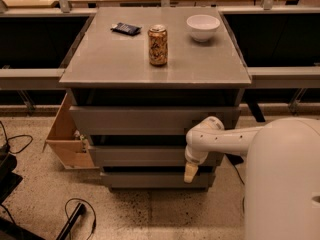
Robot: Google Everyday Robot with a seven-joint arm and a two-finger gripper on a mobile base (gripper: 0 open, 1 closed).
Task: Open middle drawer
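Observation:
The grey cabinet (125,64) has three flat, handleless drawer fronts. The middle drawer (135,155) is the second front, with a dark gap above it. The taller top drawer (135,120) is above it and the lowest drawer (145,179) below. My gripper (190,172) hangs pointing down from the white arm (225,140). It is in front of the right part of the middle drawer, with its tip in front of the lowest drawer.
On the cabinet top stand a drink can (158,45), a white bowl (203,27) and a dark packet (126,29). An open brown box (67,141) sits at the cabinet's left. Cables (75,219) lie on the speckled floor. My white body (285,184) fills the lower right.

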